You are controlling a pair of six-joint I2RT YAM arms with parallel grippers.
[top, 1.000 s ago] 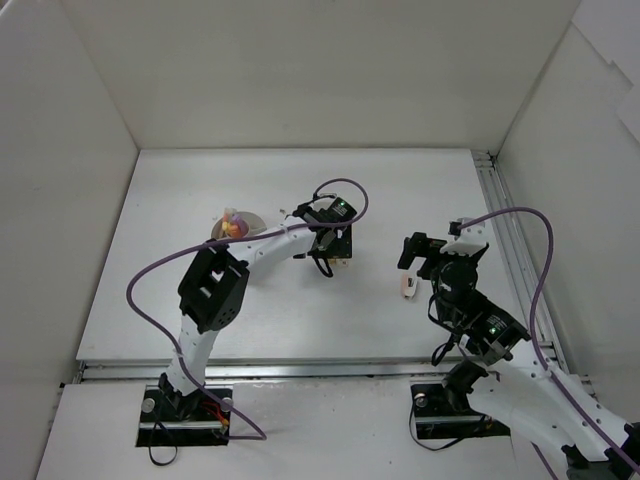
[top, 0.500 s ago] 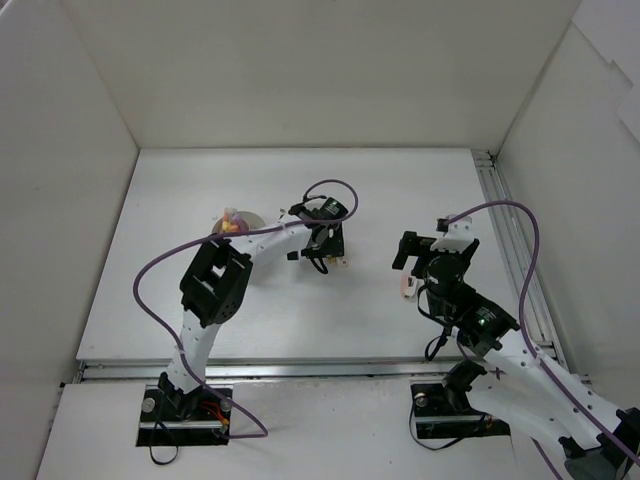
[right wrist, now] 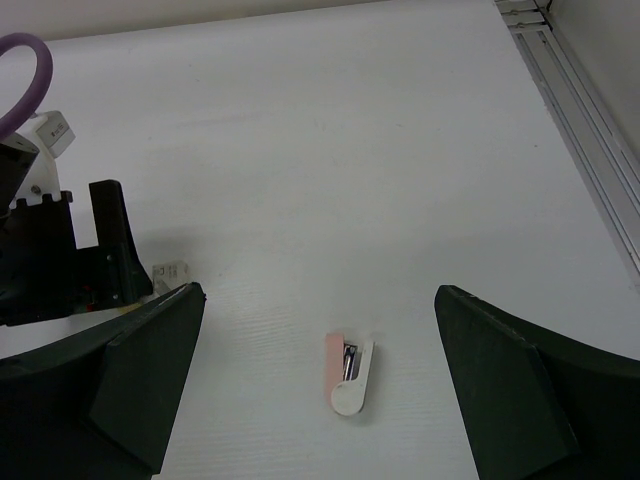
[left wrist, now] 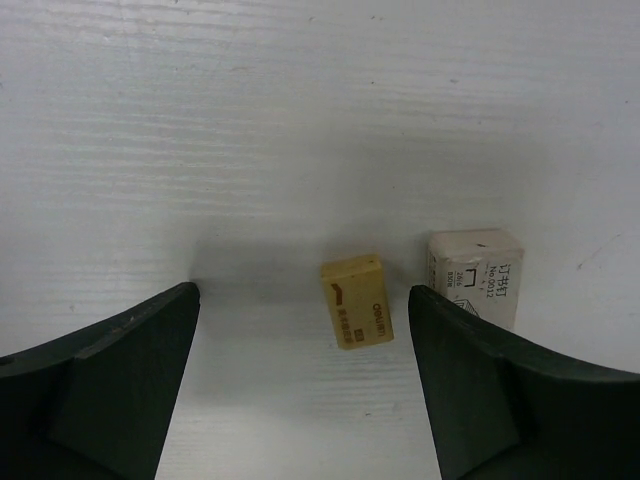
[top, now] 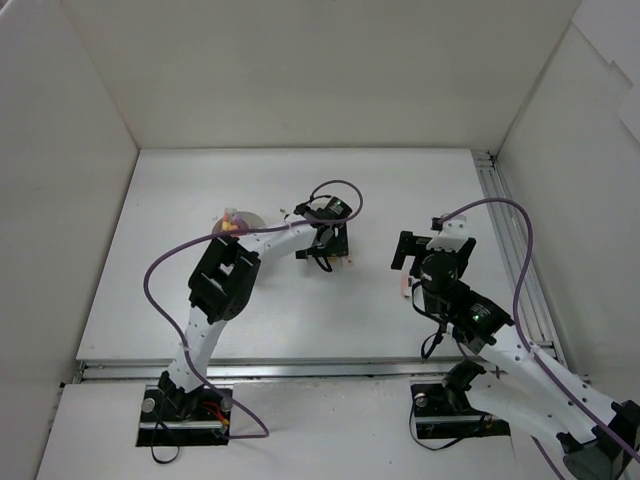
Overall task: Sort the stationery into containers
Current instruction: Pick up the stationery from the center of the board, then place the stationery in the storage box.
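Observation:
A cream eraser (left wrist: 357,300) lies on the white table between the fingers of my left gripper (left wrist: 300,296), which is open and low over the table. A white staple box (left wrist: 476,268) lies just right of the eraser, by the right finger. In the top view the left gripper (top: 330,252) is right of the white cup (top: 247,220), which holds orange and yellow markers (top: 232,225). My right gripper (right wrist: 320,292) is open and empty above a pink and white stapler (right wrist: 350,372). In the top view it (top: 412,270) is by the stapler (top: 403,287).
A metal rail (top: 505,230) runs along the table's right edge, also in the right wrist view (right wrist: 590,110). White walls close off the left, back and right. The left arm's gripper (right wrist: 70,260) and the staple box (right wrist: 170,272) show at the left of the right wrist view.
My right gripper has moved a little to the left, closer over the stapler. My left gripper has shifted slightly around the eraser. The right stays open; the left has begun to close.

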